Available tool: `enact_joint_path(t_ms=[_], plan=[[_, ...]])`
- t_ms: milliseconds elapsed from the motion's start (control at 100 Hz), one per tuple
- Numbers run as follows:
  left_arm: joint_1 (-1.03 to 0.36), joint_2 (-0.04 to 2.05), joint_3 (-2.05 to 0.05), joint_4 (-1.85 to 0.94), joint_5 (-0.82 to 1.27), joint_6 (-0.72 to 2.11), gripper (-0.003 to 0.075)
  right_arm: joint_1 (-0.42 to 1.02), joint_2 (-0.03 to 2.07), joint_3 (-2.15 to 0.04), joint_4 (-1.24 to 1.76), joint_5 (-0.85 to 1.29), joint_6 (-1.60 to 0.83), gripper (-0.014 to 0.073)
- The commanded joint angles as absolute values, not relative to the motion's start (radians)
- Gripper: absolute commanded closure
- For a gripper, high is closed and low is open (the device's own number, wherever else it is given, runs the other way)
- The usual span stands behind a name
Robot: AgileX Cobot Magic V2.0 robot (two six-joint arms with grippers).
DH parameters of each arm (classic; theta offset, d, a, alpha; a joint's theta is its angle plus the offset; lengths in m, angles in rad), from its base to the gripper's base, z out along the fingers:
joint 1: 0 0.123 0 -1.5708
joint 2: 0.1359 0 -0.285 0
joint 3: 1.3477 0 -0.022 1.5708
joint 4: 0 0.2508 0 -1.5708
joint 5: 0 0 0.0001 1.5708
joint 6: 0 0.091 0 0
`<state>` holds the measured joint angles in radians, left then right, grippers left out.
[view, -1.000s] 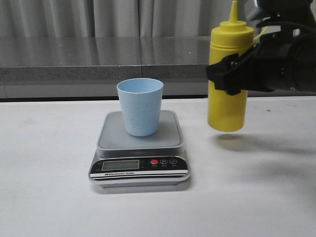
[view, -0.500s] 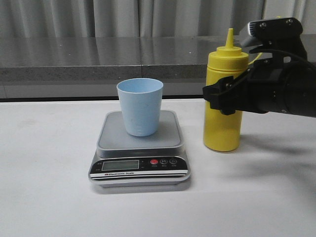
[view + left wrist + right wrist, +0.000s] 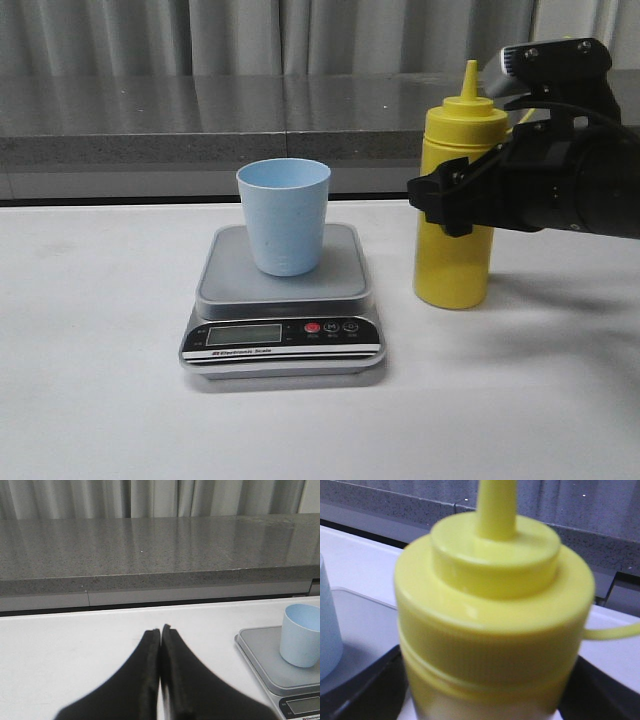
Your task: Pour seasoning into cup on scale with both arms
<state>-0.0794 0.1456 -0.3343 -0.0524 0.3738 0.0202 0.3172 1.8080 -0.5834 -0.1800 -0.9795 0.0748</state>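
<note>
The right end effector [image 3: 455, 200] is opening around the middle of the yellow seasoning bottle [image 3: 456, 190], its black fingers [image 3: 365, 685] on either side of the body just under the ribbed cap. The bottle stands upright with its base on the white desk [image 3: 100, 400], just beside the scale [image 3: 283, 300] on the side nearer the right arm. A mid-body hold leaves the pointed nozzle [image 3: 496, 505] free and would let the arm tip the bottle toward the cup; the thin tethered cap strap [image 3: 612, 631] hangs off to the side, so the nozzle appears uncapped.

The pale blue cup [image 3: 284, 215] sits upright on the scale's grey platform, mouth open, placed so the display can register what goes in. Nothing is visibly poured yet.

The left end effector [image 3: 160, 645] has its fingers pressed together on nothing, hovering over the desk well clear of the scale, on the side away from the bottle.
</note>
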Motion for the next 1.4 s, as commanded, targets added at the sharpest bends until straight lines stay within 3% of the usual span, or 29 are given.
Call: enact_joint_path(t_ms=[0, 690, 1060, 1391], plan=[[-0.079, 0.156, -0.360, -0.062, 0.295, 0.011, 0.0740, 0.311, 1.771, -0.602, -0.180, -1.050, 0.075, -0.0066], [-0.079, 0.156, -0.360, -0.062, 0.295, 0.011, 0.0740, 0.311, 1.716, -0.492, -0.153, -1.107, 0.075, -0.0062], [-0.079, 0.156, -0.360, -0.062, 0.295, 0.011, 0.0740, 0.311, 1.492, -0.290, -0.048, -1.111, 0.074, -0.0062], [-0.079, 0.156, -0.360, -0.062, 0.295, 0.011, 0.0740, 0.311, 1.094, -0.250, 0.013, -0.716, 0.074, -0.0062]])
